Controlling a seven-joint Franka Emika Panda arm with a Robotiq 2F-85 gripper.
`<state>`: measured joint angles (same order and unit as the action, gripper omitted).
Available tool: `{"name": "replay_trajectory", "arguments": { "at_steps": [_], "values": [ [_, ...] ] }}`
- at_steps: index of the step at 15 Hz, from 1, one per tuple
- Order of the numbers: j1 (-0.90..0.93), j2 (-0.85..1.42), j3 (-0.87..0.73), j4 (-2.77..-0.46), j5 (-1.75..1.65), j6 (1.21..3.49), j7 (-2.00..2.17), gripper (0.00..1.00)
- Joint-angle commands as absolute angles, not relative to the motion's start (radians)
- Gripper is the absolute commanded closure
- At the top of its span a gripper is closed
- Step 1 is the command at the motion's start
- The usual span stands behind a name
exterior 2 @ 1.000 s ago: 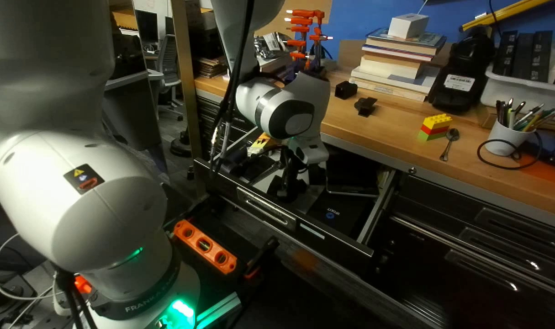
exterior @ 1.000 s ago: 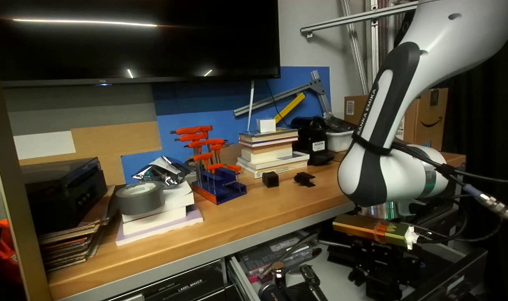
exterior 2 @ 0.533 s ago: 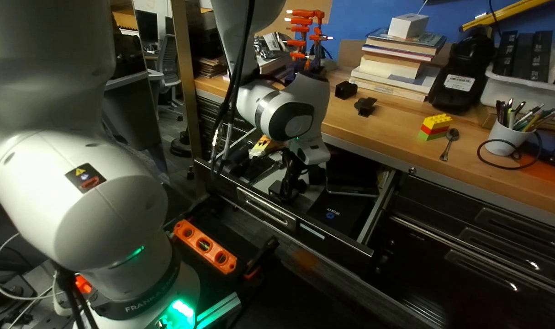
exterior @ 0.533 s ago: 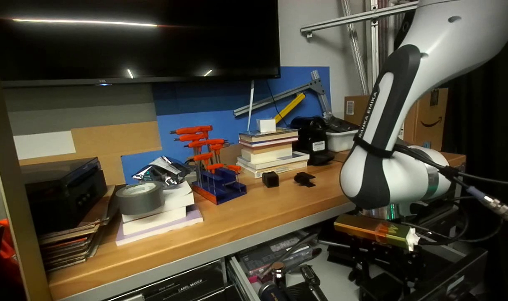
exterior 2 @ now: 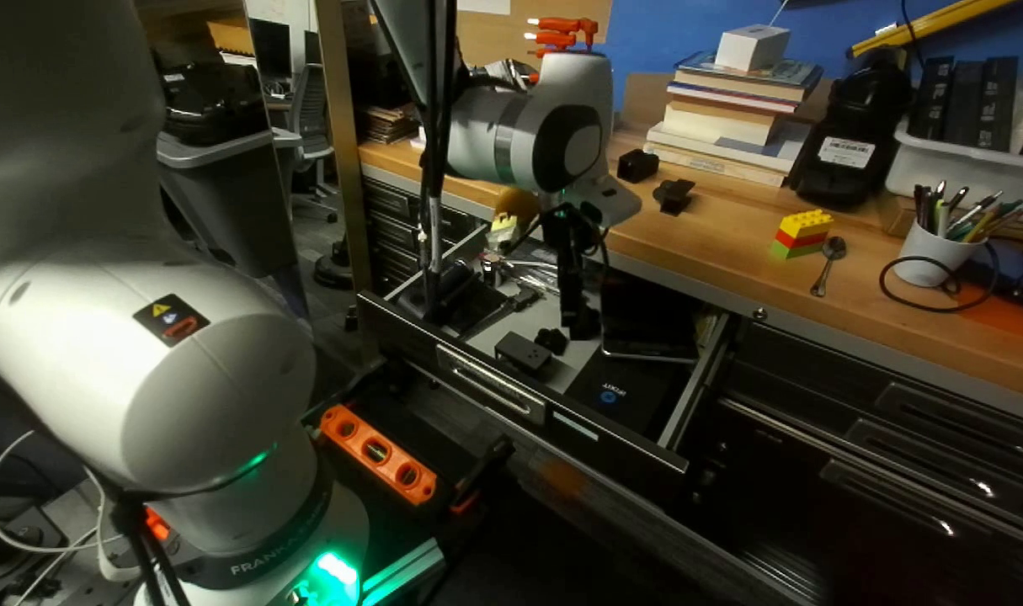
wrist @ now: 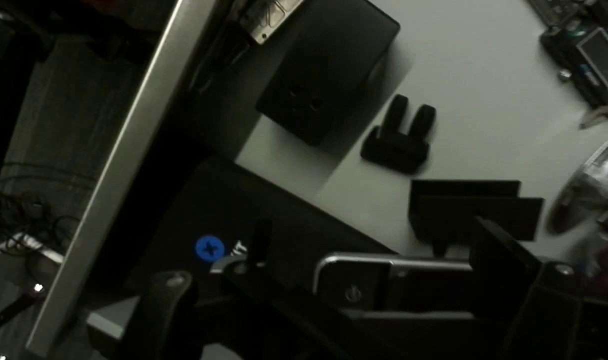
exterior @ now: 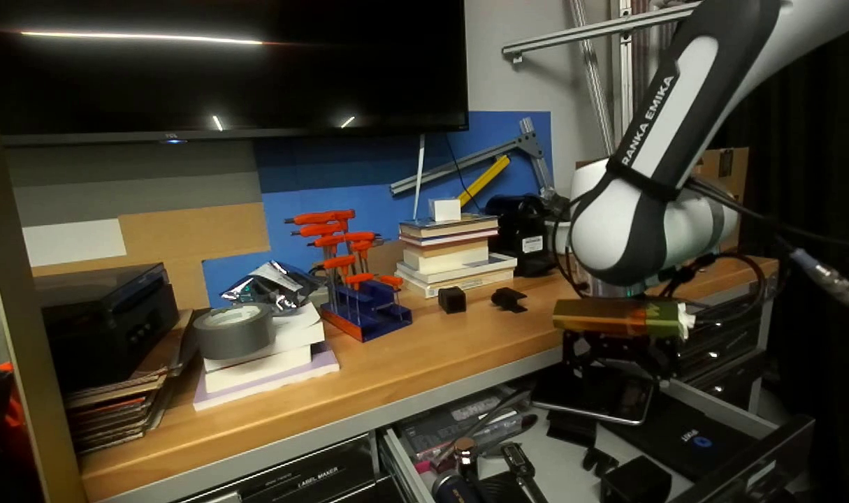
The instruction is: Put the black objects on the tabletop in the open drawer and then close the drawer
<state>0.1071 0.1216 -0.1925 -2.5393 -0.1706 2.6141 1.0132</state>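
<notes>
1. Up toward 12 o'clock went the robot arm (exterior: 669, 150).
2. Its fingers (wrist: 506, 250) are wide apart above the open drawer (exterior 2: 625, 454).
3. In an exterior view, a black block (exterior 2: 637, 165) sits on the worktop (exterior 2: 709, 240), with a black piece (exterior 2: 674, 196) at its 4 o'clock.

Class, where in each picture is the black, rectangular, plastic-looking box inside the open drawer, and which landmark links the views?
In an exterior view: the box is at the bottom edge, right of centre.
In an exterior view: the box is just below centre.
Wrist view: the box is at the top, near the middle.
Shared landmark: the round blue printed logo.
</notes>
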Motion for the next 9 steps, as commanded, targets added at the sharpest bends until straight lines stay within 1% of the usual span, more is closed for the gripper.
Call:
{"name": "replay_trajectory", "arguments": {
  "at_steps": [1,4,9],
  "values": [
    [0.074,0.022,-0.129,-2.457,-0.182,2.517,0.906,0.0],
    [0.052,0.023,-0.089,-2.365,-0.147,2.502,0.752,0.0],
    [0.022,0.105,-0.064,-2.205,-0.047,2.479,0.416,0.0]
  ]
}}
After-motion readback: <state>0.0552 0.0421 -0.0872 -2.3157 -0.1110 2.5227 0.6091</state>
